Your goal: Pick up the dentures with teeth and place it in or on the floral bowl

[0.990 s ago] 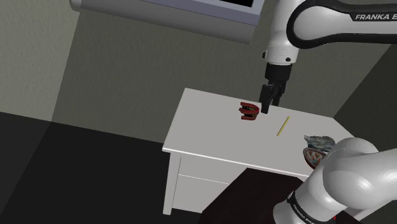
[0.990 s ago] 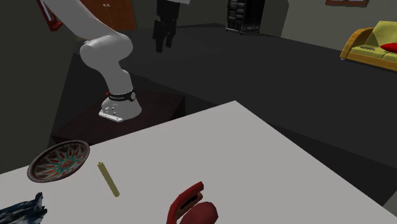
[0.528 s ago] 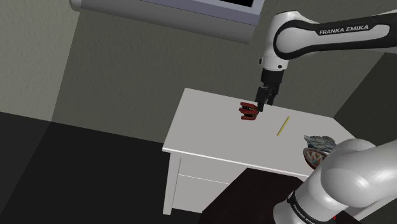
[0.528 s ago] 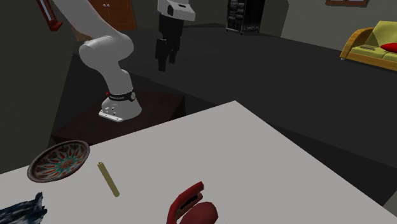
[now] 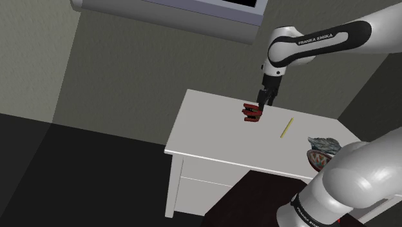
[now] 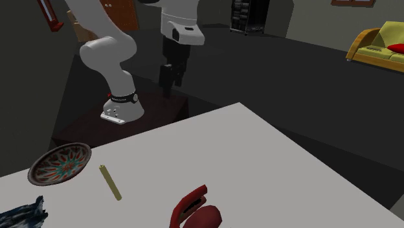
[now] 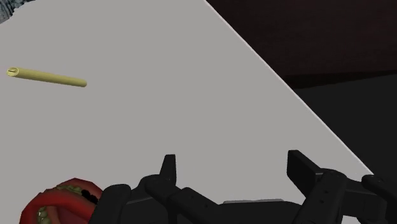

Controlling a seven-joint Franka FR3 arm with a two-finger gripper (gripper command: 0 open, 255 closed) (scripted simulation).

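The dentures are red with small teeth and lie on the white table towards its far side. They also lie at the near edge of the second exterior view, and beside one finger in the wrist view. My black gripper hangs just above and to the right of them in the shoulder view, not touching. It is open, and its fingers stand apart over bare tabletop. The floral bowl sits at the table's other end, partly behind the arm in the shoulder view.
A thin yellow stick lies between the dentures and the bowl. A crumpled dark blue-grey object rests next to the bowl. The table edge runs close past the gripper, with dark floor beyond. A yellow sofa stands far off.
The arm has lowered the gripper towards the table and brought it closer to the dentures. The fingers stayed apart, and nothing on the table moved.
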